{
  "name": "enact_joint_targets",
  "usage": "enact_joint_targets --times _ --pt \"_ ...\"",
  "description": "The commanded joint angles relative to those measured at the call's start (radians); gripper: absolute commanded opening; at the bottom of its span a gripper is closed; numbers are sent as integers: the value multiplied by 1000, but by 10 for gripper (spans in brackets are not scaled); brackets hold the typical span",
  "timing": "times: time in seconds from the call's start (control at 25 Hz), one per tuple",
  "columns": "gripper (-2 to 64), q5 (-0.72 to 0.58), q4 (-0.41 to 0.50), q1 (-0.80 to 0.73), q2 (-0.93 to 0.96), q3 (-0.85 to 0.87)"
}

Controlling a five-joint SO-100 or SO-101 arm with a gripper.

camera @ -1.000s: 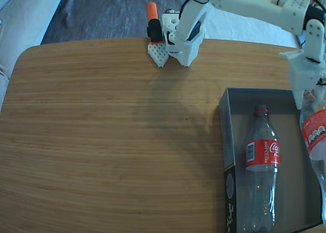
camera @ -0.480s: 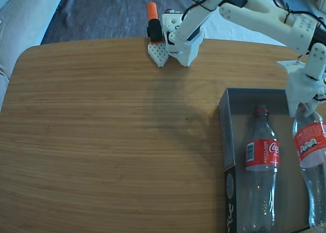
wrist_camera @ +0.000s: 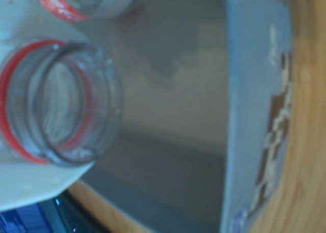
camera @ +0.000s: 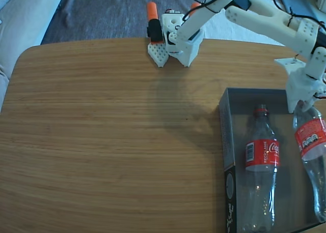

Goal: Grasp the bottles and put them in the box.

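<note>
A white robot gripper [camera: 301, 105] at the right edge of the fixed view clenches the neck of a Coca-Cola bottle [camera: 311, 141], holding it over the right side of the cardboard box [camera: 227, 141]. A second bottle [camera: 261, 162] lies flat inside the box, neck toward the top of the frame, on the wooden table [camera: 112, 136]. The wrist view shows the gripped bottle's open mouth [wrist_camera: 56, 103] at left.

In the fixed view, the box [camera: 227, 141] sits at the table's [camera: 112, 141] right edge, toward the near corner. One bottle [camera: 261, 167] lies inside, along its left wall; the second bottle [camera: 311, 146] lies to its right, neck under the gripper [camera: 300, 107].
</note>
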Motion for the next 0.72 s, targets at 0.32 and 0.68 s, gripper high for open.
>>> enact_joint_targets --times 0.32,0.68 --pt "-3 8 -9 8 -41 -51" --pt "-3 15 -3 12 -67 -51"
